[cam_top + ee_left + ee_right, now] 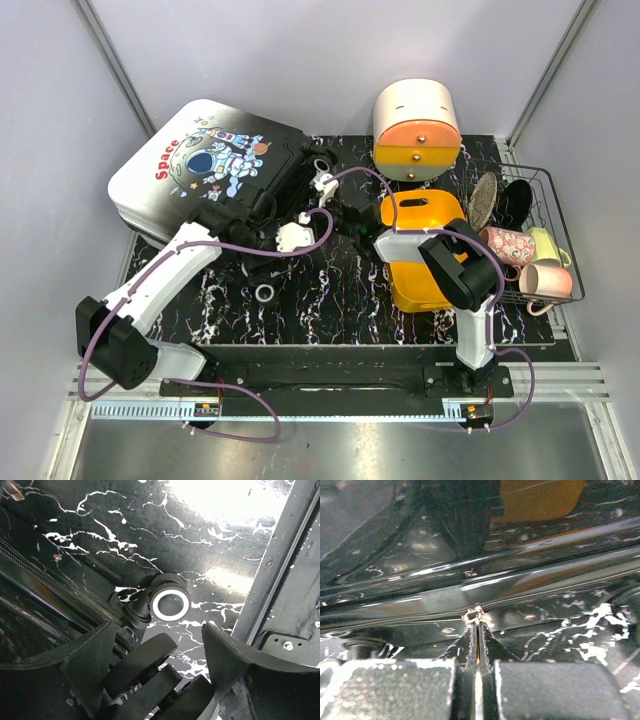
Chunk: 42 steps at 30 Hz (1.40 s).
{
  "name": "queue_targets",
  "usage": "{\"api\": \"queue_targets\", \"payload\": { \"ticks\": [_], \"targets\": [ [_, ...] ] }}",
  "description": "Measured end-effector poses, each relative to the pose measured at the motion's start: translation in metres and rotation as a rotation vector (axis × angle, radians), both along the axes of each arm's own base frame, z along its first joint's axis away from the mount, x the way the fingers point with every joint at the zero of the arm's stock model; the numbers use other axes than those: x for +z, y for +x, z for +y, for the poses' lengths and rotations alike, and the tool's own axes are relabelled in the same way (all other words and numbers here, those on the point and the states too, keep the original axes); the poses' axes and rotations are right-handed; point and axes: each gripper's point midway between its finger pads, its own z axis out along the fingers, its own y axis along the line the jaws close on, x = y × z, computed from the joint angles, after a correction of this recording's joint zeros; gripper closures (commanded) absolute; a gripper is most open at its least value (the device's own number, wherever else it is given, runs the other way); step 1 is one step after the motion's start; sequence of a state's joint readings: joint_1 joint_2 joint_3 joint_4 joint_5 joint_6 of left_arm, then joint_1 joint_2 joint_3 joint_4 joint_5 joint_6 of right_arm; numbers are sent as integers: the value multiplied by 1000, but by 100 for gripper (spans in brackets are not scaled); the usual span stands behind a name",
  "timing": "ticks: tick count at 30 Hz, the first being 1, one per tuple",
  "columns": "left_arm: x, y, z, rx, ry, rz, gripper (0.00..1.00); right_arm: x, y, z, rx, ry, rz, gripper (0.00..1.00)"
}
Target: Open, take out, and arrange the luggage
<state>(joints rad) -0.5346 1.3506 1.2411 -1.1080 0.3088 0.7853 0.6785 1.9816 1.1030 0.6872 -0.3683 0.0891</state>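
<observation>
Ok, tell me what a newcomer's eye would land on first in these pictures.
The luggage grabs attention first: it lies flat at the far left of the dark marbled table, cartoon astronaut and red "Space" lettering facing up. Next comes the white-and-orange drawer box at the back, right of centre, with the orange tray just in front of it. A wire rack holding mugs sits at the right edge.

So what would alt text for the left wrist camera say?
The left gripper, fingers apart, frames a white-ringed black wheel of the luggage on a black marbled table. A zipper runs along the left.
</observation>
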Motion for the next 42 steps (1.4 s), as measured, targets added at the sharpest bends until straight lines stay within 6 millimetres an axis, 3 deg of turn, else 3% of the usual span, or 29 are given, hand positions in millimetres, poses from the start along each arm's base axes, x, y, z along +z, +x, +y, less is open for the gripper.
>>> {"api": "queue_targets", "payload": {
  "ticks": [5,10,12,20,34,42],
  "targets": [
    [2,-8,14,22,4,17,27,7,33,-29,-69,-20,-83,100],
    [1,-13,33,54,29,41,27,13,90,-72,-191,-32,-131,100],
    [1,-12,39,57,39,38,27,12,103,-83,-217,-32,-137,100],
    [0,-6,52,34,51,-6,27,13,104,-82,-210,-31,-153,100],
    [-8,4,105,33,141,-72,28,18,94,-77,-71,56,-124,100],
    [-11,4,112,-13,179,-87,28,19,136,-74,-102,82,-147,100]
  ]
}}
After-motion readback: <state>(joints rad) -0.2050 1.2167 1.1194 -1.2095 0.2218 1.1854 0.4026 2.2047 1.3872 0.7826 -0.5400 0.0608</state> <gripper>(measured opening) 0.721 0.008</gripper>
